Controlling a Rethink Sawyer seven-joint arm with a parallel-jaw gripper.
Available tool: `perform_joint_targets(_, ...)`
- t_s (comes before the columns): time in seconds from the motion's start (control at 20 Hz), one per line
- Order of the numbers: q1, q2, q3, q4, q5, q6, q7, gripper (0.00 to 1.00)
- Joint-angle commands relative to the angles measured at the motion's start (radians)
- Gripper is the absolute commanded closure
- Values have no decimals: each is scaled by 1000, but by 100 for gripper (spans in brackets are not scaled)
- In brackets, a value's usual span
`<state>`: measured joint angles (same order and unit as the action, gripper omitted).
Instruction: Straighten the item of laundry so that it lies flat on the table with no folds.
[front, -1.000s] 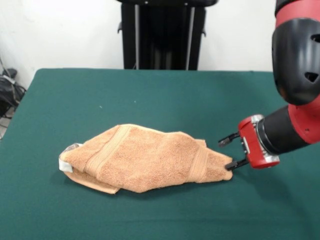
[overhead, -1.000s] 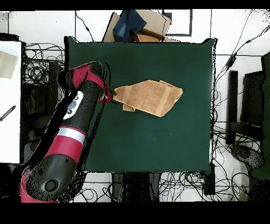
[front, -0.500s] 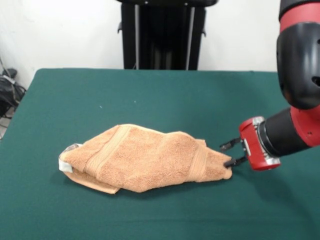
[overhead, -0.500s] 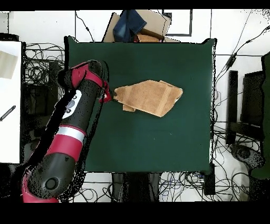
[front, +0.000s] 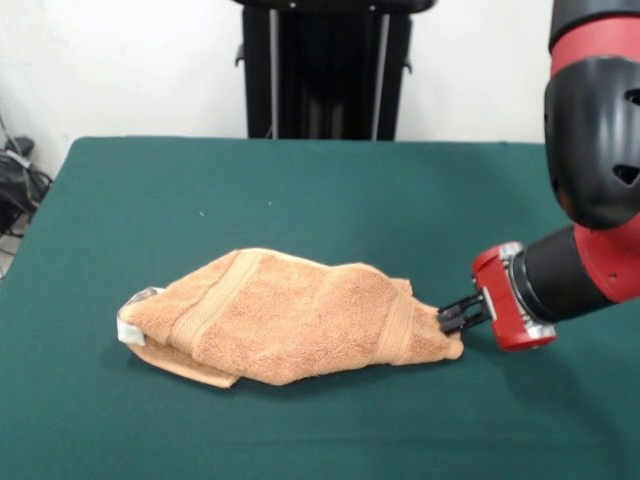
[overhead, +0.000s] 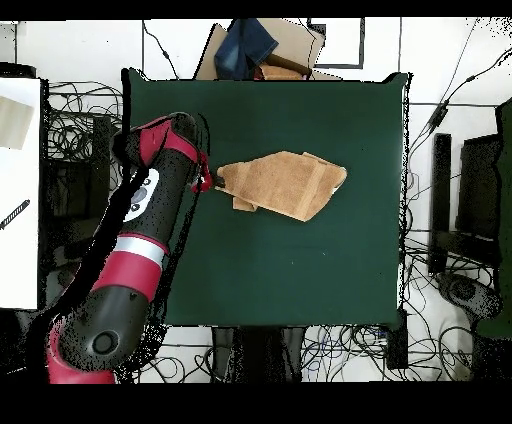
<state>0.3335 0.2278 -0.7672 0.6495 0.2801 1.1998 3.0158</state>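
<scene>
The red-and-black gripper (front: 452, 316) has closed its two black fingers together, pinching the 3 o'clock corner of the rumpled orange-tan terry towel (front: 290, 317).

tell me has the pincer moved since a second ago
Yes. The pincer has closed and slid toward the towel, its tips now pinching the towel's corner, while the towel stays put on the table.

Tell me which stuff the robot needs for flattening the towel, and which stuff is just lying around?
Needed for the job:
- the towel, folded and bunched
- the green table under it
- the gripper, closed on the towel's corner

Just lying around:
- the cardboard box beyond the table
- the cables on the floor
</scene>
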Motion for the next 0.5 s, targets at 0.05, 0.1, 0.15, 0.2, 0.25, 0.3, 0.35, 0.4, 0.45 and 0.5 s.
perform_joint_targets(0.05, -31, 57, 52, 39, -30, -127, 165, 100)
perform_joint_targets(0.1, -31, 59, 51, 35, -29, -119, 163, 100)
perform_joint_targets(0.15, -33, 59, 51, 34, -27, -116, 165, 100)
perform_joint_targets(0.2, -34, 62, 48, 31, -27, -127, 176, 100)
perform_joint_targets(0.25, -35, 61, 47, 30, -27, -122, 173, 100)
perform_joint_targets(0.3, -35, 62, 45, 28, -28, -118, 175, 100)
perform_joint_targets(0.35, -35, 63, 42, 26, -29, -115, 176, 100)
perform_joint_targets(0.4, -33, 64, 41, 26, -29, -117, 179, 100)
perform_joint_targets(0.45, -33, 64, 41, 28, -30, -121, 181, 100)
perform_joint_targets(0.5, -32, 64, 41, 28, -29, -121, 183, 0)
